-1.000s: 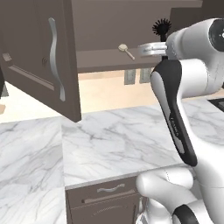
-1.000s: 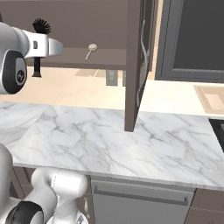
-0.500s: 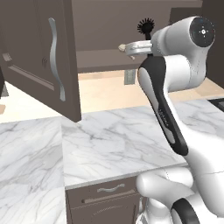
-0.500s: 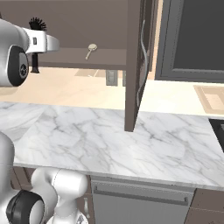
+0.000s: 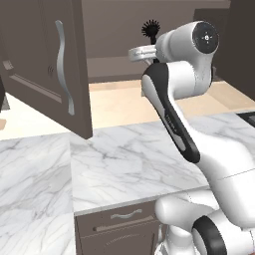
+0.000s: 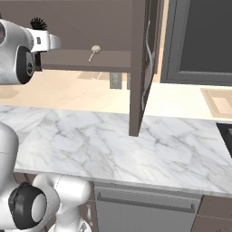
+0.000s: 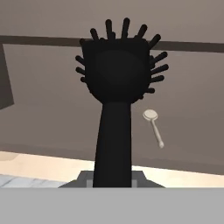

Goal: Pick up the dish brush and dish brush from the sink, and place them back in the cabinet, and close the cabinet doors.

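One black dish brush (image 7: 114,74) in clamped tool (image 7: 113,181)

Black dish brush (image 7: 114,87) upright before open cabinet (image 6: 86,59); cream brush (image 6: 94,51) inside.

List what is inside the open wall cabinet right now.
The cream dish brush lies on the bottom of the cabinet, head toward the back. The black dish brush, clamped in the gripper, is held up at the opening. The arm covers part of the interior.
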Controlling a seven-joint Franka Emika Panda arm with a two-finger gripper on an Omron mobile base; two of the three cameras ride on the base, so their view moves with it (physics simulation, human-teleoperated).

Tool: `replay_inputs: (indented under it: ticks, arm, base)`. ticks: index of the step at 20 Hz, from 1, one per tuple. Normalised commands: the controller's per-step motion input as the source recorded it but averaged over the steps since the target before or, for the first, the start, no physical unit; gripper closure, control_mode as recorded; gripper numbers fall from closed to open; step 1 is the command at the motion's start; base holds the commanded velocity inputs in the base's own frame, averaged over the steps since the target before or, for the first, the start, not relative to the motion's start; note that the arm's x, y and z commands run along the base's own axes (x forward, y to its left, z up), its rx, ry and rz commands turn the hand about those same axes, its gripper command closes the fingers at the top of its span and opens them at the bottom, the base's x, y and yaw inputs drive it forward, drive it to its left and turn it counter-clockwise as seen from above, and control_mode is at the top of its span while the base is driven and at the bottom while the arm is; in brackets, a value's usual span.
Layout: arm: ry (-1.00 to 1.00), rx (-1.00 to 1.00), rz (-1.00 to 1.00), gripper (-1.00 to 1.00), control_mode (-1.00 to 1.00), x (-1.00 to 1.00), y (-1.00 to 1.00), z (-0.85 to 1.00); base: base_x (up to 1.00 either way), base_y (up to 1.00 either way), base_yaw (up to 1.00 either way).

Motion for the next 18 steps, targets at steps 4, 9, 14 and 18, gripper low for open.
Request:
replay_inputs:
  ticks: [4,9,14,18]
  arm:
    - [0.00,0.00,0.04,1.00,-1.00,0.43,0.07,-0.12]
    - [0.00,0.00,0.05,1.00,-1.00,0.44,0.06,-0.17]
    - [0.00,0.00,0.05,1.00,-1.00,0.43,0.02,-0.12]
    - [0.00,0.00,0.03,1.00,-1.00,0.47,0.07,-0.03]
  base:
    - [0.00,0.00,0.00]
    - [0.00,0.00,0.00]
    - [0.00,0.00,0.00]
    - [0.00,0.00,0.00]
